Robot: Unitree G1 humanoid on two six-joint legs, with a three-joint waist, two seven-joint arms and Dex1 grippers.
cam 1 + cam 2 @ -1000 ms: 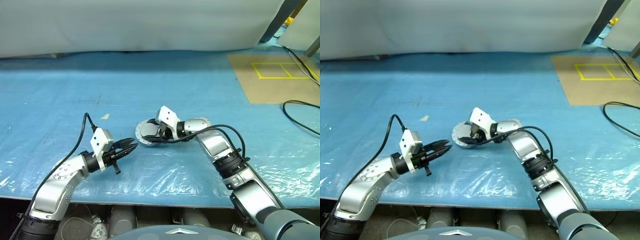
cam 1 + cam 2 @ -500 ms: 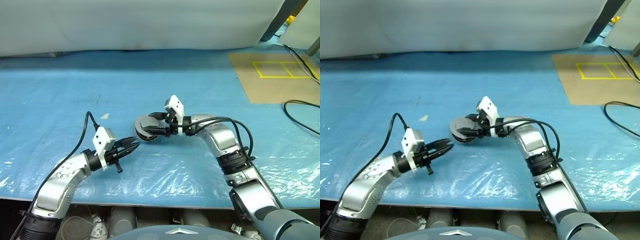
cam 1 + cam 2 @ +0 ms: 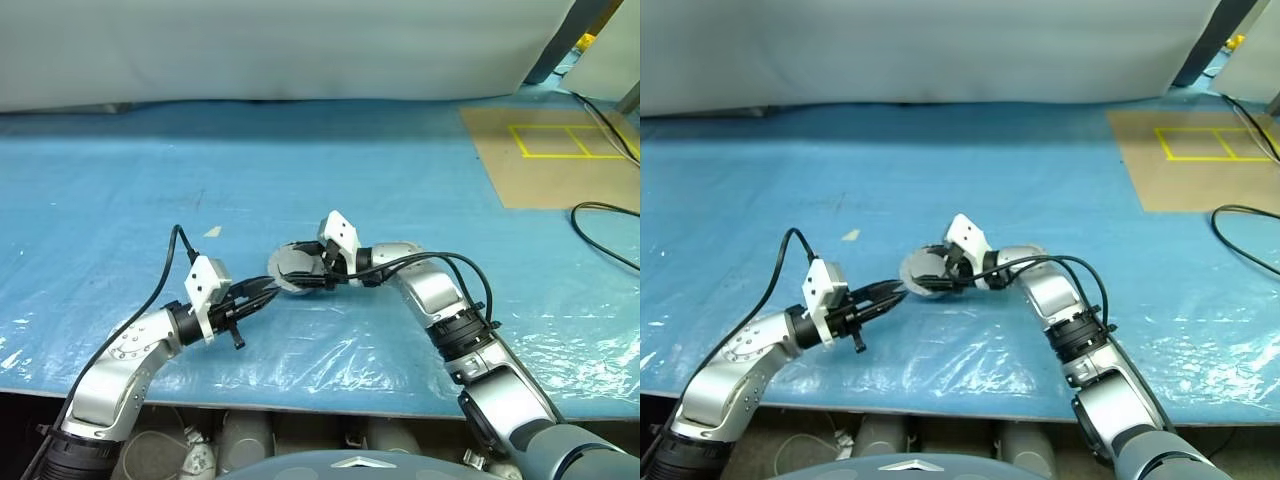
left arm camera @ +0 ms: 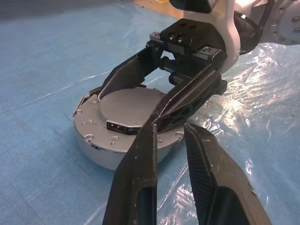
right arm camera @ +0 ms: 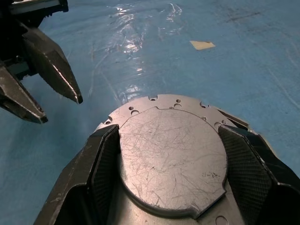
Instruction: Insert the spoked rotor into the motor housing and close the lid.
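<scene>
The motor housing [image 3: 283, 265] is a round grey metal puck held above the blue plastic-covered table, with a flat scratched disc [image 5: 171, 154] as its upper face. My right gripper [image 3: 300, 272] reaches in from the right and is shut on it, one finger [image 5: 101, 159] on each side of the puck. My left gripper [image 3: 268, 293] hovers just left of the housing, pointing at it. Its fingers [image 4: 145, 154] stand a little open with nothing between them, the tips close to the puck's rim. The spoked rotor and the lid are out of view.
A brown board [image 3: 545, 150] marked with yellow tape squares lies at the back right. A black cable [image 3: 600, 215] loops along the right side. A small scrap of tape [image 3: 211, 232] lies left of the housing. A pale sheet hangs behind the table.
Half a second ago my right gripper had the housing raised and tipped. It has turned a little and still holds the puck above the table. The left gripper has not moved.
</scene>
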